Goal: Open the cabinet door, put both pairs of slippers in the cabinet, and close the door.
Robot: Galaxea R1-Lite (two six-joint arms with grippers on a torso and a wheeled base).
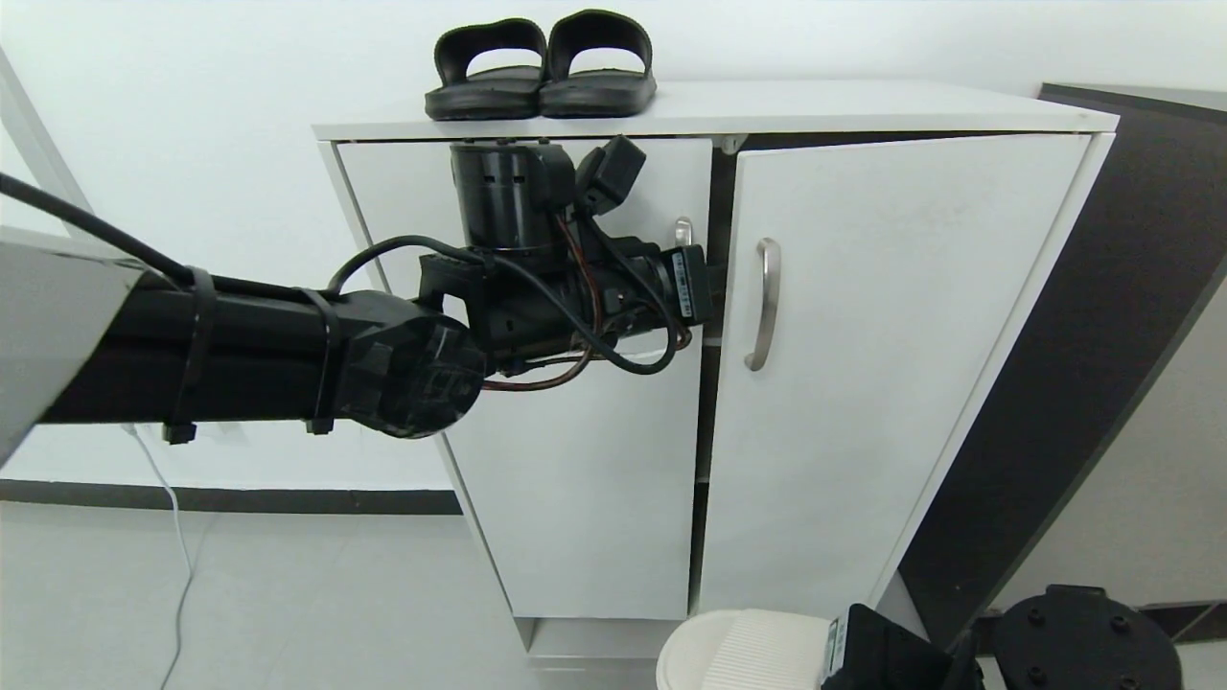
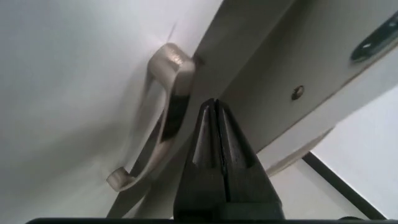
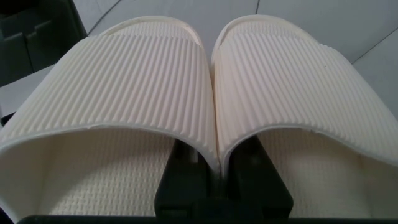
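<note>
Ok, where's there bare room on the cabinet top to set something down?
The cabinet top is bare from the black slippers to its right edge. Its left part is taken by that pair; below, the left gripper crowds the left door handle.
</note>
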